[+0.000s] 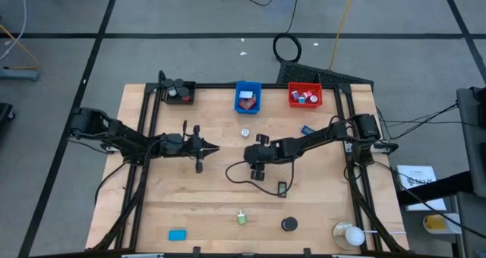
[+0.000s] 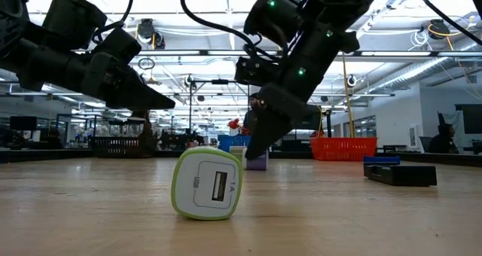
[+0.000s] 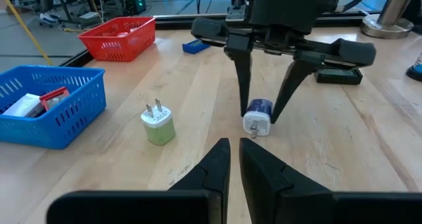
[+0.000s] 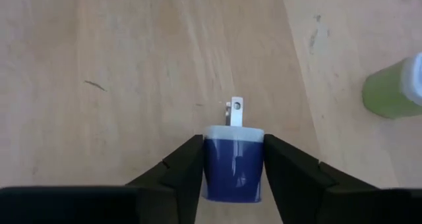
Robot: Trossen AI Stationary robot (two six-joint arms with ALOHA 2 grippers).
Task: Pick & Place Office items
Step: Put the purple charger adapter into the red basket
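The right claw [image 4: 232, 159] squeezes the blue charger [image 4: 233, 166] to lift it, probably; the left claw [image 3: 234, 159] waits, pinched together.

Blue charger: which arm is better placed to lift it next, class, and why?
Right. The right gripper has its fingers against both sides of the blue charger, which sits on the table. The left gripper hangs short of it, shut and empty.
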